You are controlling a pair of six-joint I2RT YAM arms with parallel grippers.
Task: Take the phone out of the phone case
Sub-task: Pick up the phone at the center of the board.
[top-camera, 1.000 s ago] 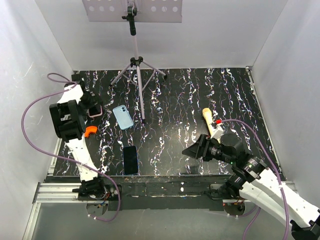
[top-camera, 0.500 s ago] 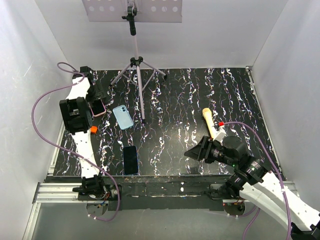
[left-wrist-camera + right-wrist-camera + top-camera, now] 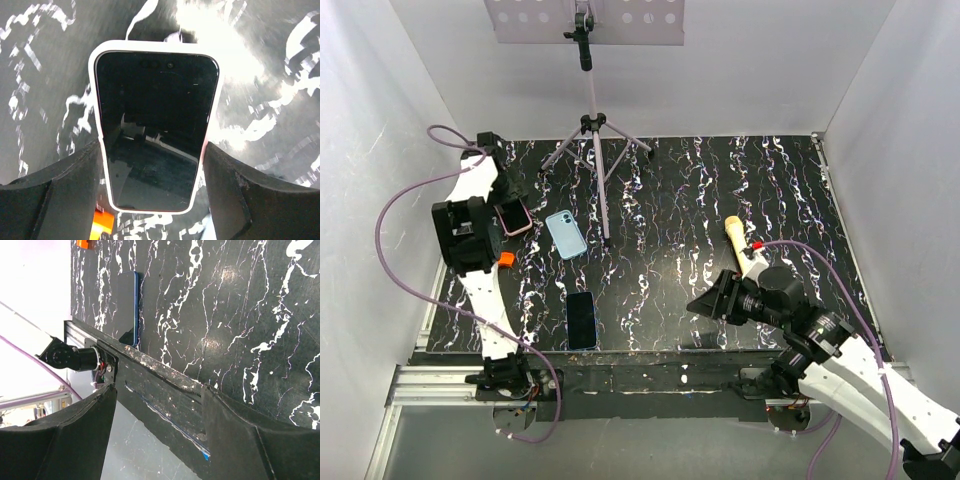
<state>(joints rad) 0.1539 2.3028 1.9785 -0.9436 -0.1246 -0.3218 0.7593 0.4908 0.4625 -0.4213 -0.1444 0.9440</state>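
Far left of the marbled table (image 3: 670, 200): your left gripper (image 3: 152, 149) had its jaws pressed against the 2 long edges of the pale phone case (image 3: 155, 46). The phone (image 3: 155, 125) sat screen-up inside it, with the rim unbroken all the way round. From the wrist view the pair looked lifted or tilted off the surface, though the overhead view did not settle that.

Your right gripper (image 3: 159, 392) hung well apart, out over the table's near edge, with its jaws wide and nothing between them. A light blue case (image 3: 566, 234) and a dark handset (image 3: 581, 320) lay between the 2 arms.

The separation had not begun. To do it well, you would likely need to bring the cased phone toward the centre, where the right arm could reach it. A squeeze across both sides probably clamps the case onto the phone, so you would do better to hold low and light. That would leave 1 top corner exposed for the right fingers to peel back. A hard pull risked flinging the phone free.
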